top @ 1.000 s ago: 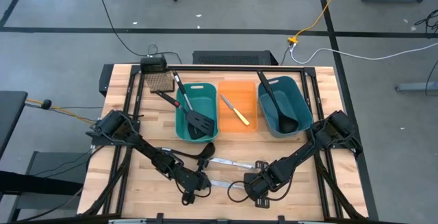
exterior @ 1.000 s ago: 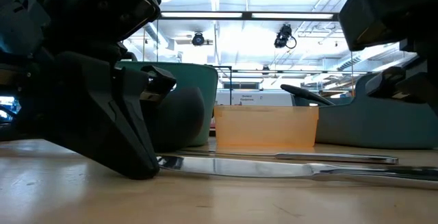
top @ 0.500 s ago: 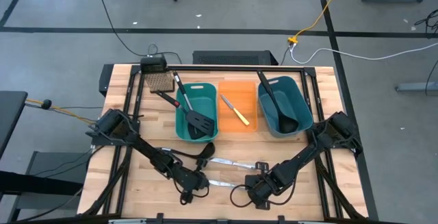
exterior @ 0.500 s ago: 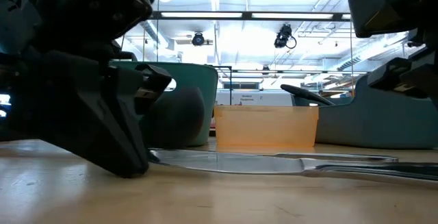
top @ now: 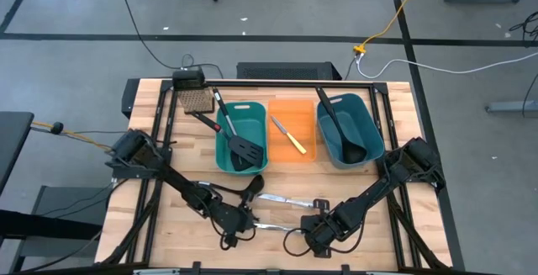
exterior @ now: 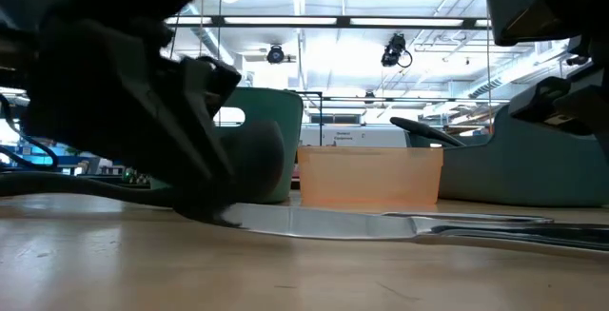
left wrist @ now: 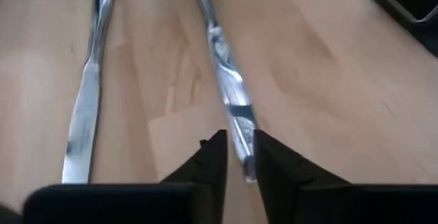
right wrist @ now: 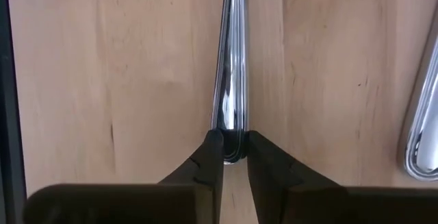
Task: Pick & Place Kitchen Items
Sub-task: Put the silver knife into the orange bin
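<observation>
A robotics laboratory or industrial test hall. A wooden worktable (top: 168, 132) in a black metal frame (top: 269, 82) is standing on a bare grey concrete floor (top: 76, 23), where black cables (top: 134, 23) and a yellow cable (top: 395, 18) are trailing. Beyond the table, the low view is showing a high open ceiling with strip lights (exterior: 400, 21) and two hanging spotlights.

Overhead: straight down, whole table (top: 168, 124). Low: tabletop level, facing far bins. Wrist cameras: close, down onto wood. All share near-edge table knife (left wrist: 229, 90).
</observation>
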`<state>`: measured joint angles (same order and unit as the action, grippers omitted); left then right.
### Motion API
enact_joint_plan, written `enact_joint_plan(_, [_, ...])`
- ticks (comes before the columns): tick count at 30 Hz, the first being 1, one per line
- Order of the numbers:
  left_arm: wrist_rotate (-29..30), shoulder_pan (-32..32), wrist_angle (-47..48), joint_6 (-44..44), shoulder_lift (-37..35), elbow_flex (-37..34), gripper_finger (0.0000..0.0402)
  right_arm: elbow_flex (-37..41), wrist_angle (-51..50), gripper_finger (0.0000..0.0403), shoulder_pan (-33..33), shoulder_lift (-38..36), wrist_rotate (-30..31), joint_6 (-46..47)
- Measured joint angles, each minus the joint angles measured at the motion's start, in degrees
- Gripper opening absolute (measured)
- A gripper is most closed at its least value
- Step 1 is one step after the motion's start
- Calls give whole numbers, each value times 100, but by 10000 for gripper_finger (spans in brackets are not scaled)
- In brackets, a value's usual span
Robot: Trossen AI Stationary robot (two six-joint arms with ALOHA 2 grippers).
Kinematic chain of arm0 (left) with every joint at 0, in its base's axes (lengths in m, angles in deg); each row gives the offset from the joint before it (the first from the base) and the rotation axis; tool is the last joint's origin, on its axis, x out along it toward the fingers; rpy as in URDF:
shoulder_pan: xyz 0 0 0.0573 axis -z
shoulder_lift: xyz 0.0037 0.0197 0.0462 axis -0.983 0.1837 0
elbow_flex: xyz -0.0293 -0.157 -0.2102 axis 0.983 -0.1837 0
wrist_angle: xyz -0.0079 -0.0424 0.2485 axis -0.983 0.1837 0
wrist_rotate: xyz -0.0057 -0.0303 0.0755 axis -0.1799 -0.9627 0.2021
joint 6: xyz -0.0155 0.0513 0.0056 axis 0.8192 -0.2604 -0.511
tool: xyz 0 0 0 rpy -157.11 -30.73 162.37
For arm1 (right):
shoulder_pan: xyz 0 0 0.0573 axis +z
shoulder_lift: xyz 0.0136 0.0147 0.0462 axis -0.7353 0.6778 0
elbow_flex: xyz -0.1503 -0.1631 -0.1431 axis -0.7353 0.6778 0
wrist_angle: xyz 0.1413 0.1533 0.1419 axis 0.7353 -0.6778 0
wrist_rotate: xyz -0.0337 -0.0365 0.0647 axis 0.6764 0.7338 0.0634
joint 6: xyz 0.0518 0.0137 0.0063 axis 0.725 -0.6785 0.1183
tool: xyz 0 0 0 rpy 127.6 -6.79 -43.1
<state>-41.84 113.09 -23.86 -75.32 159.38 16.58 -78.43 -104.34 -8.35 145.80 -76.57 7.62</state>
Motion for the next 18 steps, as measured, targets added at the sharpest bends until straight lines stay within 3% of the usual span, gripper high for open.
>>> enact_joint_plan(6, [-369,-256,17,340,0,4,167,0,11,58,0,0,39,-1])
enact_joint_plan(9, [-854,-380,21,456,0,4,199,0,15,58,0,0,72,-2])
enact_joint_plan(14, [-1084,-433,126,607,28,11,210,0,35,58,0,0,128,0])
enact_joint_plan(18, [-1072,-431,285,749,28,13,192,0,44,58,0,0,137,0])
